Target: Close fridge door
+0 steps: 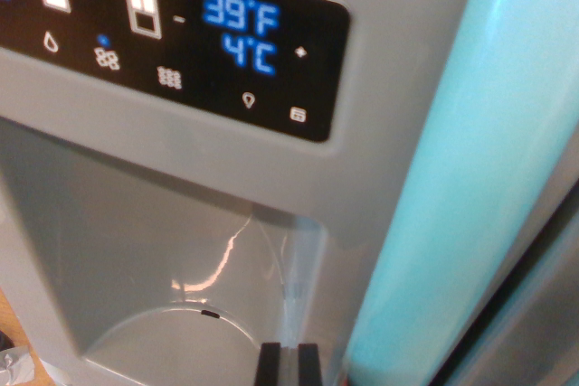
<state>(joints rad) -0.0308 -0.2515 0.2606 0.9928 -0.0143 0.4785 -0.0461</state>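
Observation:
The wrist view is filled by a grey fridge door (407, 51) seen very close. A black control panel (172, 42) on it reads 39°F and 4°C in blue. Below the panel is the recessed dispenser bay (154, 259) with a curved base. A turquoise vertical handle (470, 187) runs down the wrist view's right. My gripper (289, 363) shows only as two black fingertips (270, 365) at the bottom edge, slightly apart with nothing between them, right at the door's surface beside the dispenser bay.
A dark gap and another grey panel (543, 314) lie beyond the handle at the lower right. A sliver of wooden surface (9, 323) shows at the lower left.

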